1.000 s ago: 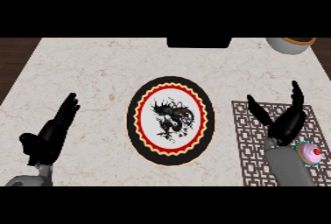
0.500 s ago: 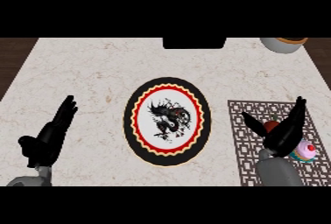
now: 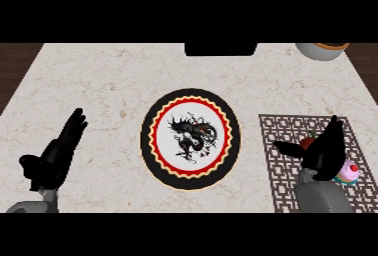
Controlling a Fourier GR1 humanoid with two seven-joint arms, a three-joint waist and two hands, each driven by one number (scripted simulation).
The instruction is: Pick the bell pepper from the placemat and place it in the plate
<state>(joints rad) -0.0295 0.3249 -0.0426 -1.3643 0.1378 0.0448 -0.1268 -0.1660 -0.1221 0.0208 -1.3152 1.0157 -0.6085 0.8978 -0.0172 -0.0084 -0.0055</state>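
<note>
Nearest, at the right: right hand (image 3: 323,150) over the patterned placemat (image 3: 284,131), drawn back toward the lower edge from its spot a second ago, fingers straight and apart, clamped on nothing; a sliver of red at its thumb side, likely the bell pepper (image 3: 308,143), on the mat and mostly hidden; pink cupcake (image 3: 348,172) just beside the wrist. At the left: left hand (image 3: 55,155), resting open over the marble surface (image 3: 103,80), unchanged. Middle to far: plate (image 3: 190,139) with nothing on it, then a bowl (image 3: 322,49) at the far right corner; pepper judged not yet gripped, hand better aligned, closing and carrying to the plate both outstanding.
</note>
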